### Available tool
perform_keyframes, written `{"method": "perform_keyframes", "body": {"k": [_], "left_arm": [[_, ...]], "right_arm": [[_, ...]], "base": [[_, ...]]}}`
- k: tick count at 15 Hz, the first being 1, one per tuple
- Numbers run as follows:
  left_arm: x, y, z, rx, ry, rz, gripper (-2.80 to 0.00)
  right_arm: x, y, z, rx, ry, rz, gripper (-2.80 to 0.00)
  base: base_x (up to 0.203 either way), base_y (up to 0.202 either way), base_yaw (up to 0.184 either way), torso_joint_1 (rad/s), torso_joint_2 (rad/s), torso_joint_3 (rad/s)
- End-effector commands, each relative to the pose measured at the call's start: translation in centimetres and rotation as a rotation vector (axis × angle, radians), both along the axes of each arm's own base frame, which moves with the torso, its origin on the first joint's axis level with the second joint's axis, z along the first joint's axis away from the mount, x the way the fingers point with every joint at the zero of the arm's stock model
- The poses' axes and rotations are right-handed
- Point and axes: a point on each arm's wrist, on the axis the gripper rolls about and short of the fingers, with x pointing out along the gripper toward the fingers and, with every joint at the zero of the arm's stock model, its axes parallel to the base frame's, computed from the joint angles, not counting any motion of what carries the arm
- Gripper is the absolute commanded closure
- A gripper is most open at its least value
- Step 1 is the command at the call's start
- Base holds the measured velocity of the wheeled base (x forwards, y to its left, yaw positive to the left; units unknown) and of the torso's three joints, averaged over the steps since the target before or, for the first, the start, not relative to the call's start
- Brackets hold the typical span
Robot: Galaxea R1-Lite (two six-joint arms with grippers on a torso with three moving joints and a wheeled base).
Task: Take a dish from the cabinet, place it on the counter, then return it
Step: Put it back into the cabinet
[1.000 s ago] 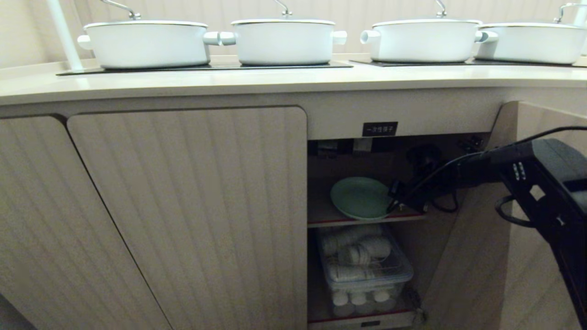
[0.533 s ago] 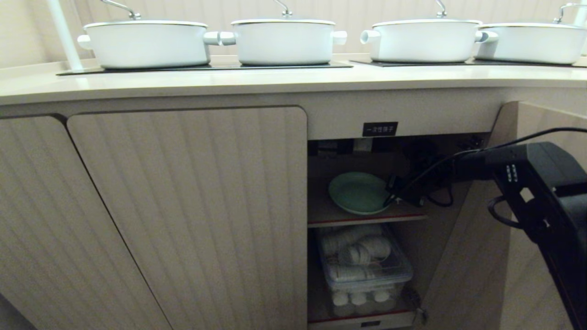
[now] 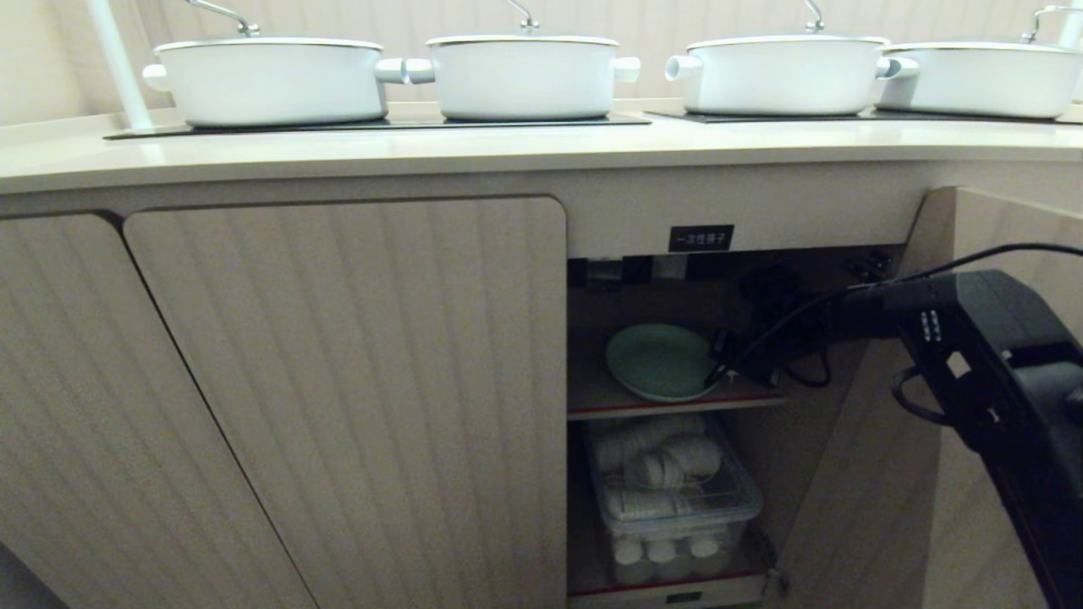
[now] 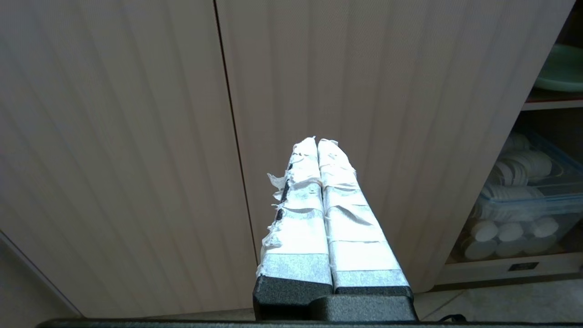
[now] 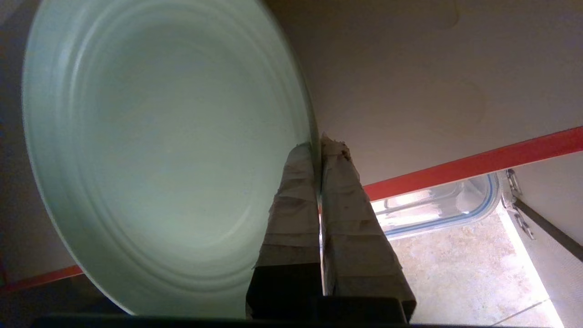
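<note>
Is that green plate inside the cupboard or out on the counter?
Inside: the dish sits over the cabinet's upper shelf, its rim pinched by the right gripper.

Soft even light falls on the surface (image 3: 508, 148), while the open cabinet (image 3: 677, 338) interior sits in dim shadow. In the right wrist view the dish (image 5: 159, 150) rim is blurred, and bright glare washes the floor (image 5: 455, 264).

The label (image 3: 700, 238) is too small to read — the right claw (image 3: 719, 372) sits half-lost in shadow.
</note>
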Motion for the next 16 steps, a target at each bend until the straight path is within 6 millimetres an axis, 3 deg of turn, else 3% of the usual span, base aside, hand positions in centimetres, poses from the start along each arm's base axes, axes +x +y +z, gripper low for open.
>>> {"method": "perform_keyframes", "body": {"k": [1,16], "left_arm": [[0.0,0.0,0.0,0.0,-0.001,0.001,0.0],[0.0,0.0,0.0,0.0,-0.001,-0.001,0.0]], "right_arm": [[0.04,0.09,-0.39,0.002,0.009,0.0,0.0],[0.46,0.49,-1.27,-0.012,-0.014,-0.003,0.0]], "base": [[0.0,0.0,0.0,0.0,0.0,0.0],[0.0,0.0,0.0,0.0,0.0,0.0]]}}
